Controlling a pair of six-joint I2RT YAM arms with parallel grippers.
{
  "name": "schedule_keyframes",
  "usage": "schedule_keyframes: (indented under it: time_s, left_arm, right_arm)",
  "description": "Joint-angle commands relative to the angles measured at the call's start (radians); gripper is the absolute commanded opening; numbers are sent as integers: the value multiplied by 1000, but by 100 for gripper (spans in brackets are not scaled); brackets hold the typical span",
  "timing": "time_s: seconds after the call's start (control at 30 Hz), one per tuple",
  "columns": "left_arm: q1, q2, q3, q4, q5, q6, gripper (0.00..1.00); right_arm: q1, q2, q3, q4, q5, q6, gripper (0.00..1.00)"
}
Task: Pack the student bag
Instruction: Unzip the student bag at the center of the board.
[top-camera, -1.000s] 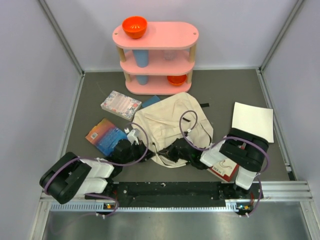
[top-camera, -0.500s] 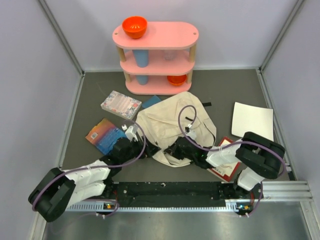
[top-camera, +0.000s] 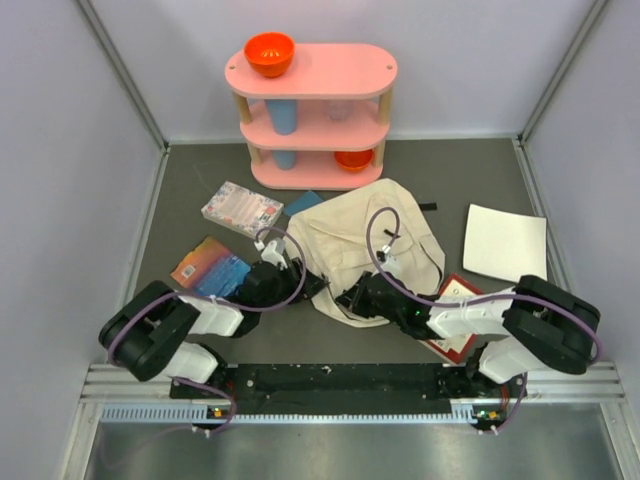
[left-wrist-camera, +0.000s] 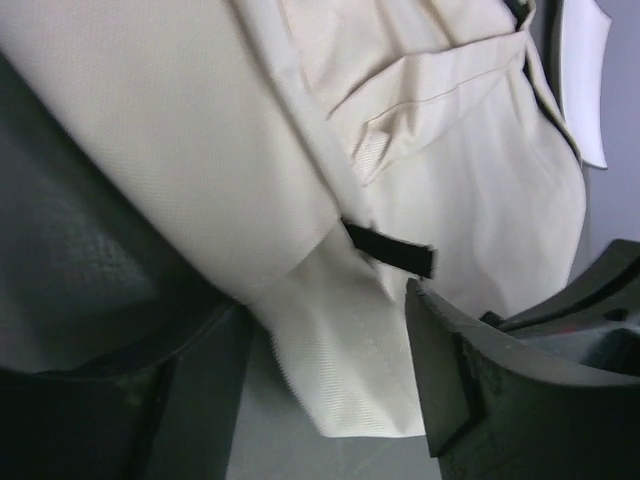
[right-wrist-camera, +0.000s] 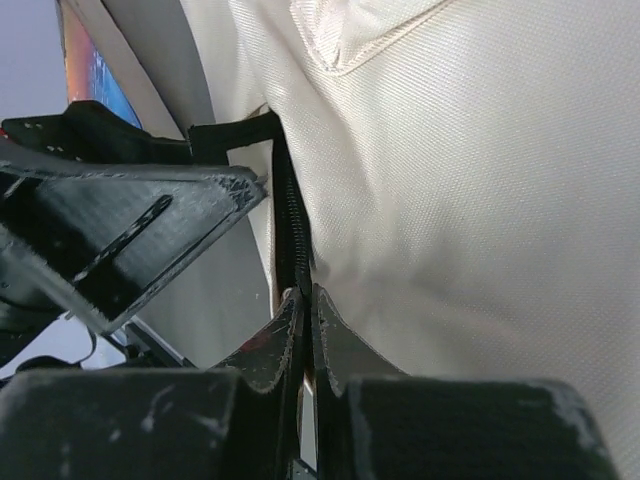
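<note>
The cream student bag (top-camera: 365, 235) lies crumpled in the middle of the table. My right gripper (top-camera: 352, 300) is at its near edge. In the right wrist view the gripper (right-wrist-camera: 305, 295) is shut on the bag's black zipper edge (right-wrist-camera: 292, 215). My left gripper (top-camera: 302, 284) is at the bag's near left edge. In the left wrist view the gripper (left-wrist-camera: 325, 335) is open, its jaws wide apart, with a corner of cream bag fabric (left-wrist-camera: 340, 360) hanging between them. A black strap tab (left-wrist-camera: 392, 250) shows on the bag just above.
A pink three-tier shelf (top-camera: 312, 70) stands at the back with an orange bowl (top-camera: 269, 52) and a blue cup (top-camera: 283, 116). A patterned box (top-camera: 241, 208) and a colourful book (top-camera: 208, 268) lie left. A white sheet (top-camera: 504, 243) and a red book (top-camera: 455, 325) lie right.
The bag has shifted to the right and away from the arms. My left arm has reached in to its near left edge. My right gripper has kept its hold on the bag's near edge.
</note>
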Motion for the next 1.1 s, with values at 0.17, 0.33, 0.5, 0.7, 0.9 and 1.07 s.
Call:
schedule_keyframes:
  time_s: [0.17,0.33,0.5,0.7,0.9,1.07]
  left_arm:
    - [1,191,6,156,4,-56,10]
    - [1,264,-9,270,25,-88,0]
    - [3,300,-23,327,24,-96,0]
    - [3,259,-43,312,-30,-81,0]
    - [7,116,-44,149,-106,-38,0]
    - [13,-25,11,-65,-175,48,0]
  right_arm:
    - [12,-114,-2,-107,40,-65,0]
    - [18,-158,-5,-171,35,-73,0]
    - [58,-257,-5,-301,107,-92,0]
    - [75,-379,-25,-432,161,-110,0]
    - [86,-484,-71,-559,170,-113,0]
    - [86,-568,-100,-598,198,-124,0]
